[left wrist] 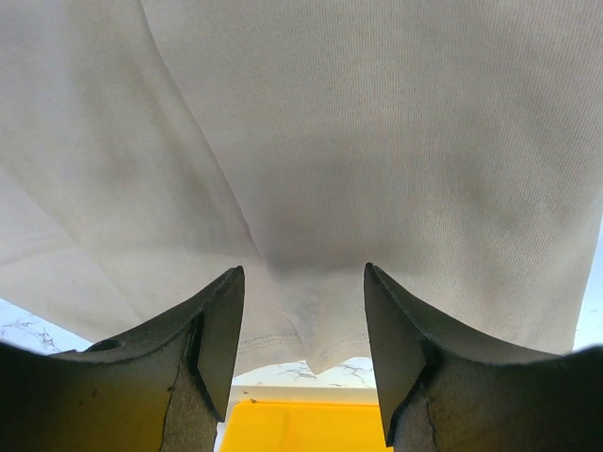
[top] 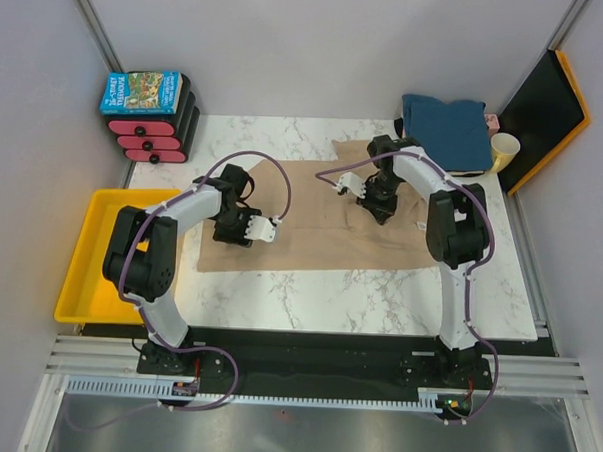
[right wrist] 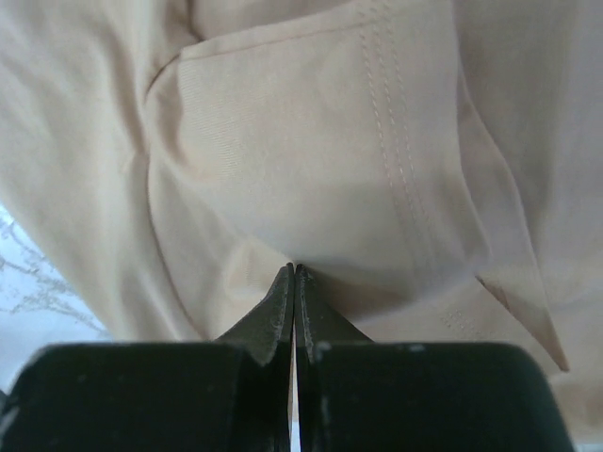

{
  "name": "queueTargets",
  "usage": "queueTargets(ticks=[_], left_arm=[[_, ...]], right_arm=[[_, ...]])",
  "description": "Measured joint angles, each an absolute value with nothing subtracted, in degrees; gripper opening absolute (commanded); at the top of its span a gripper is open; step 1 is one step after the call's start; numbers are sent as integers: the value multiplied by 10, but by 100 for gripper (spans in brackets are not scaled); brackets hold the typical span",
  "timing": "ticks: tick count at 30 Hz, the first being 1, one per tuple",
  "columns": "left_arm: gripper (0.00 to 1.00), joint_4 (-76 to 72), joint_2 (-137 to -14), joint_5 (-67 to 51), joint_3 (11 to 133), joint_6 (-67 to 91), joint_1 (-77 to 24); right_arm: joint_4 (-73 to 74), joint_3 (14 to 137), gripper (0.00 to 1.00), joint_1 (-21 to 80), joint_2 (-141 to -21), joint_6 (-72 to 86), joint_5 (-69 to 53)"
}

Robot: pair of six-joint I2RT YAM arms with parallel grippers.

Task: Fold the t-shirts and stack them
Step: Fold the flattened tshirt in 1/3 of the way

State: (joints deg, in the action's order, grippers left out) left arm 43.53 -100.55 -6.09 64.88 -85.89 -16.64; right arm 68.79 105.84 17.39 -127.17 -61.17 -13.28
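**Two arms on one tan shirt, one claw clenched, one released**

Two t-shirts show. The tan t-shirt (top: 321, 242) lies spread across the middle of the marble table (top: 358, 299), with both arms over it. The teal-blue t-shirt (top: 444, 127) lies folded at the far right corner, well apart from the tan one's body.

There are two claws. The left gripper (top: 266, 228) sits over the tan shirt's left part. Its wrist view shows both fingers (left wrist: 219, 330) spread wide, with cloth lying ahead of them and nothing held. The right gripper (top: 344, 185) is over the shirt's far middle. In its wrist view the two fingertips (right wrist: 280, 306) are pressed together on a puckered fold of the tan cloth. A double line of stitching runs just beside that fold.

One blue box (top: 140, 91) with a picture cover rests on a stack of three black holders (top: 156, 130) with red fronts, at the far left corner. The box's white title is too small to read for certain. I can make out what looks like a small white label on the tan shirt, and none on the teal-blue one.

One yellow tray (top: 87, 277) sits off the table's left edge, and the left arm crosses above part of it. One pale yellow cup (top: 504, 151) stands just beside the teal-blue shirt; what is inside it cannot be told. One black board (top: 543, 101) with an orange rim leans against the right wall.
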Motion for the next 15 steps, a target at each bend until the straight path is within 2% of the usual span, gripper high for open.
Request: queueTargets(ticks=[15], left_arm=[[60, 435, -1006, -60, 649, -858, -168]], right_arm=[[613, 1085, 0, 178, -1285, -602, -133]])
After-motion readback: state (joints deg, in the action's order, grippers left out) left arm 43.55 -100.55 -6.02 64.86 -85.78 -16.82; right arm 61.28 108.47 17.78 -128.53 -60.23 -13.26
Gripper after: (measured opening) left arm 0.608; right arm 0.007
